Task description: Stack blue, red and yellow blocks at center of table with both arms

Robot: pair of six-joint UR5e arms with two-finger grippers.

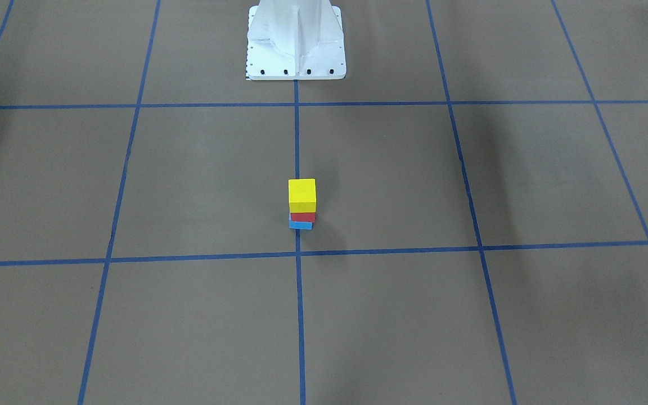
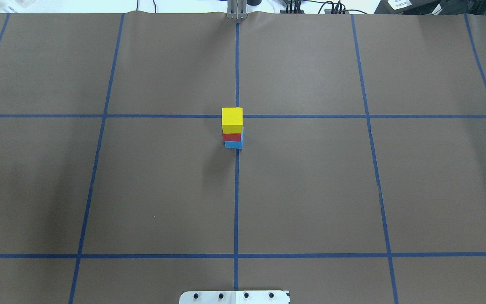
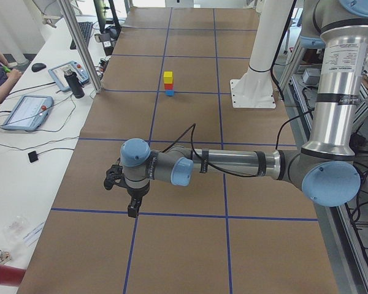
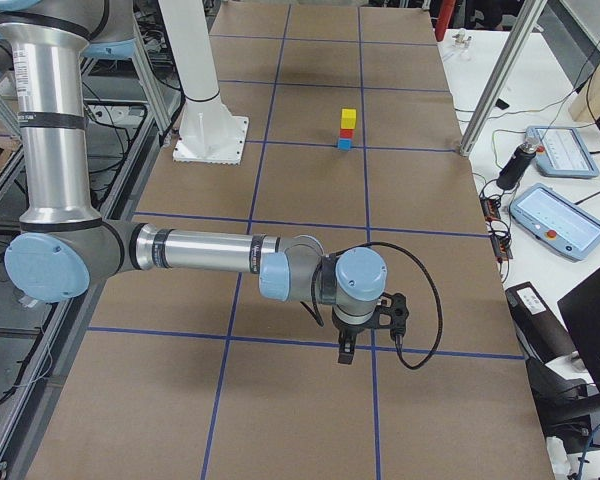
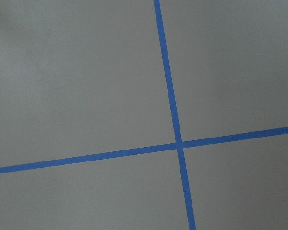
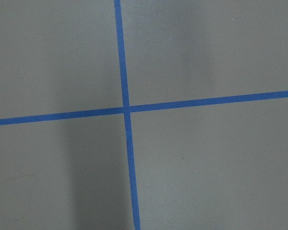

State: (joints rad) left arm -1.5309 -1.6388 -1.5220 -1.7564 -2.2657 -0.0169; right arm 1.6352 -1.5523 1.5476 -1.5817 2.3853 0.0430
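— Item one, the blocks?
— One stack of three. Light blue matte cube at the bottom, red matte cube on it, yellow matte cube on top. The blue one's edge shows slightly past the red.
— Location?
— Mid-table on the brown table with blue tape grid, astride the centre tape line, just on the robot's side of a crossing, well out from the white metal pedestal.
— Arms?
— Left arm and right arm stretched low over opposite ends of the table, well apart from the stack.
— Claws?
— Left gripper and right gripper point down, each above a tape crossing, nothing seen in them. Spread or pressed together: cannot tell, side views only.
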